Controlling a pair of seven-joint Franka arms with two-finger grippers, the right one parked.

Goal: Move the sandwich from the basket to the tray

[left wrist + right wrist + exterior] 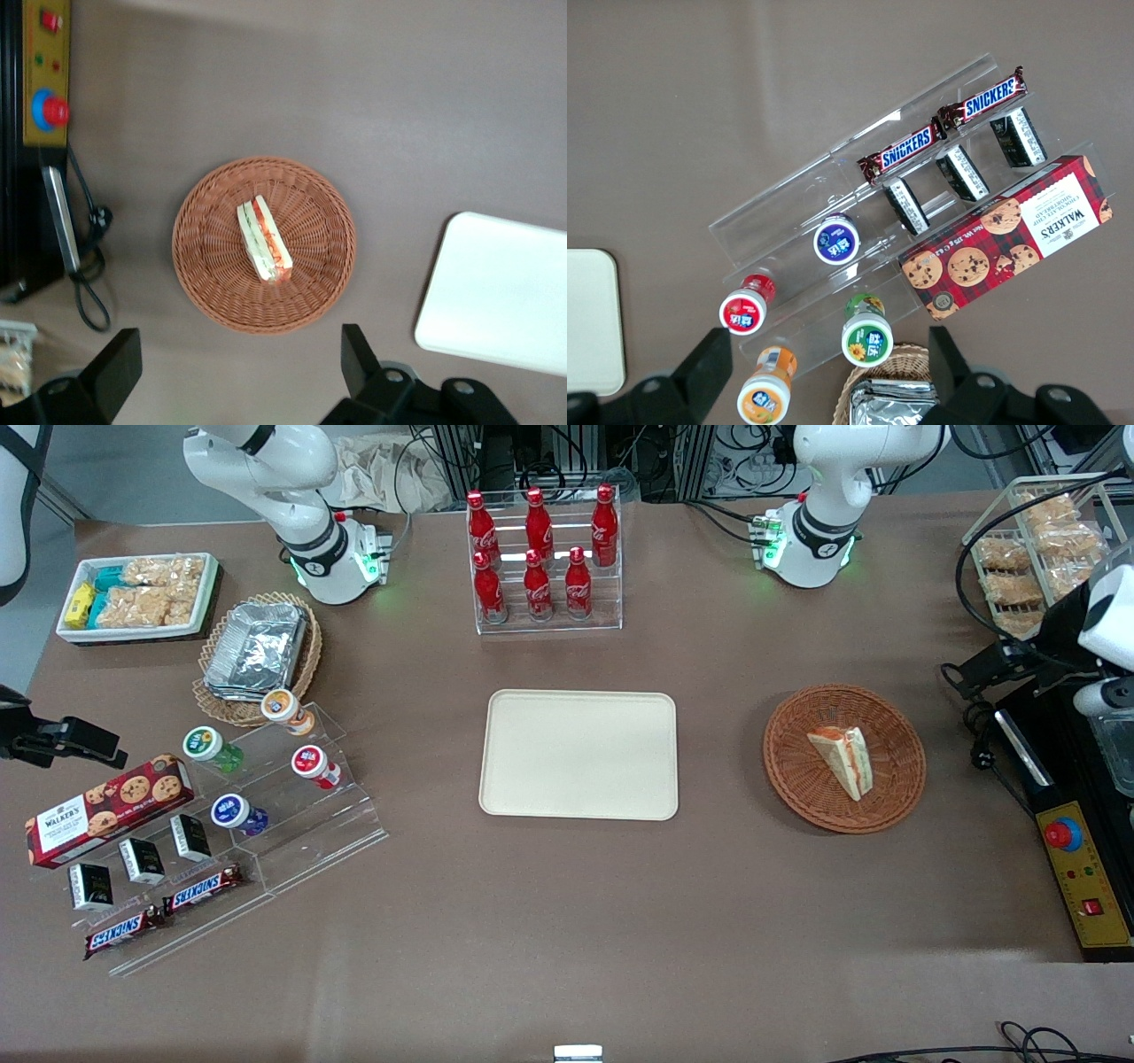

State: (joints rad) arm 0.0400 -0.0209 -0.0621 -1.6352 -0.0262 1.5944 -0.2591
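The sandwich [842, 760], a white-bread wedge with red-orange and green filling, lies on its side in the round reddish-brown basket [791, 779]. The cream tray [578, 753] sits bare at the table's middle, a short gap from the basket toward the parked arm's end. In the left wrist view the sandwich [264, 239] is in the middle of the basket [213, 283], with a corner of the tray [505, 292] beside it. My gripper [239, 359] hangs high above the table, off the basket's rim. It is open, and its black fingers [354, 354] hold nothing.
A black and yellow control box with a red stop button [1063, 834] and loose cables [979, 717] lies past the basket at the working arm's end. A rack of red cola bottles [542, 558] stands farther from the front camera than the tray. An acrylic stand with cups and snacks [257, 797] fills the parked arm's end.
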